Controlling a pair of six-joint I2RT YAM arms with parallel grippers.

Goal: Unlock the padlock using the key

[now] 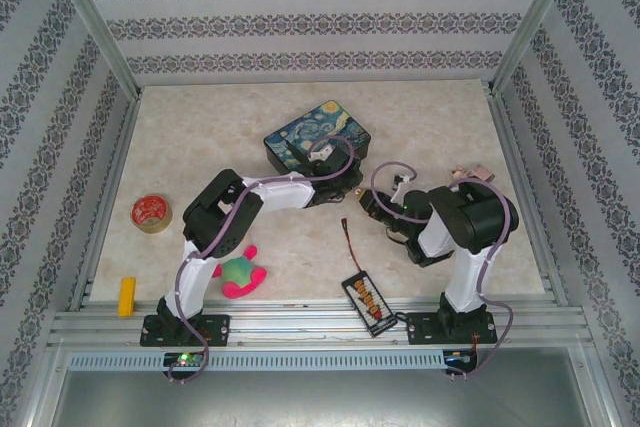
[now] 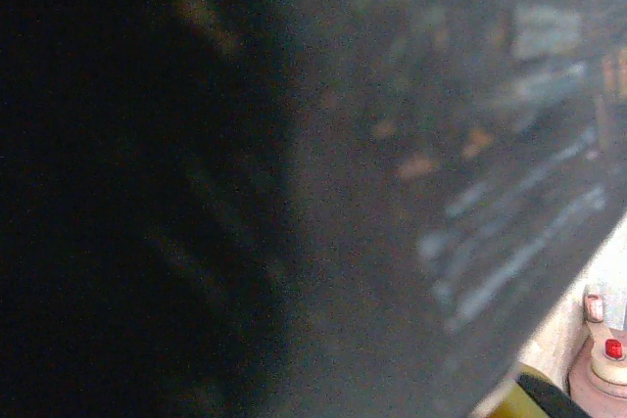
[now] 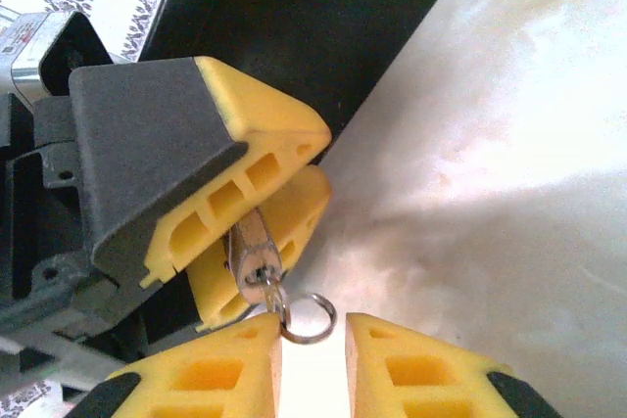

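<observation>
Little room between padlock [image 3: 253, 250] and tin box [image 1: 300, 132] wall

The padlock [image 3: 245, 237] was a small brass-coloured body, seen edge-on as a narrow strip and clamped between the two yellow fingers of the left gripper [image 3: 323, 165]. Its long axis ran steeply, tilted a little from upright, lower end nearest the right wrist camera. The shackle was hidden behind the fingers. The key [image 3: 261, 279], tiny and silvery, projected from the padlock's lower end; its blade was concealed, so the depth of insertion could not be told. A thin wire ring [image 3: 312, 318] hung from the key's head, just above the gap between the parted fingers of the right gripper [image 3: 313, 340]
</observation>
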